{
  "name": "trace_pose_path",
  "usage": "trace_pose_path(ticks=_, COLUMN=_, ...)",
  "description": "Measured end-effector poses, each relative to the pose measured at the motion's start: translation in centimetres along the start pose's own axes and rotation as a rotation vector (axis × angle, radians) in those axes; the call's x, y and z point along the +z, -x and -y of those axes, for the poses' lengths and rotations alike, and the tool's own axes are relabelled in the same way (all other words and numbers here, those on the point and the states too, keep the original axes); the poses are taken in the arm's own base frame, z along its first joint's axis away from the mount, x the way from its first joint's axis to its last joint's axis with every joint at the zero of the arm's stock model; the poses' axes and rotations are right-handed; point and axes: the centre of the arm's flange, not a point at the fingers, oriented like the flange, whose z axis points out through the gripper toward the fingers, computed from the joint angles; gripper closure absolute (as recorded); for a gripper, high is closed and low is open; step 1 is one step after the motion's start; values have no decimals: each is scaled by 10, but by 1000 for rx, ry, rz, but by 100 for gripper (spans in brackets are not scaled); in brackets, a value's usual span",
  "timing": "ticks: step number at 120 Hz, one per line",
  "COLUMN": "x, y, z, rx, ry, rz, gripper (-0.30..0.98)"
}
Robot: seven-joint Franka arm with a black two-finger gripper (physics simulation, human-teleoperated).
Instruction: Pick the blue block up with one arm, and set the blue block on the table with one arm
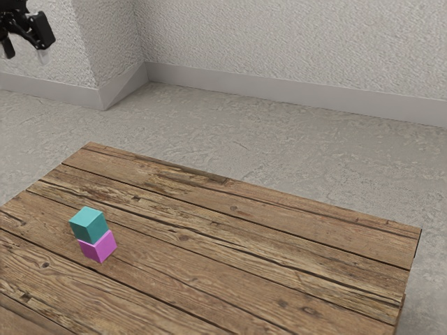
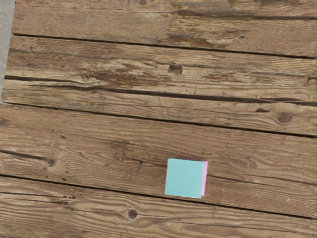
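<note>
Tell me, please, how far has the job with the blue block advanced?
Nothing looks done yet: the blue block sits on the pink block. Nothing is in hand; the open gripper hangs away from both. Left: lifting it and setting it on the table.

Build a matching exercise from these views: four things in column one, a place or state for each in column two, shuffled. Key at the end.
Column one
1. Blue-green cube block
2. Pink-purple cube block
3. Black two-finger claw
4. Brown wooden plank table

Column two
A. Raised and open, holding nothing
B. Bears the two-block stack
C. On top of the other block
D. Under the other block

Pairs: 1-C, 2-D, 3-A, 4-B
</note>
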Motion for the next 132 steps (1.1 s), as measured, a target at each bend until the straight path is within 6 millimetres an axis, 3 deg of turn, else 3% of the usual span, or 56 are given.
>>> trace_pose_path(ticks=15, x=20, y=-22, z=-45, rx=96, ry=0, rz=22, gripper=0)
trace_pose_path(ticks=26, x=30, y=-28, z=-66, rx=143, ry=3, rz=38, gripper=0)
trace_pose_path(ticks=36, x=55, y=-23, z=-79, rx=178, ry=14, rz=78, gripper=0)
trace_pose_path(ticks=56, x=103, y=9, z=-62, rx=168, ry=40, rz=111, gripper=0)
trace_pose_path(ticks=73, x=132, y=34, z=-67, rx=191, ry=54, rz=87, gripper=0)
trace_pose_path(ticks=84, x=164, y=43, z=-73, rx=206, ry=60, rz=97, gripper=0)
trace_pose_path(ticks=97, x=211, y=50, z=-82, rx=224, ry=66, rz=118, gripper=0)
trace_pose_path(ticks=132, x=275, y=38, z=-77, rx=210, ry=53, rz=76, gripper=0)
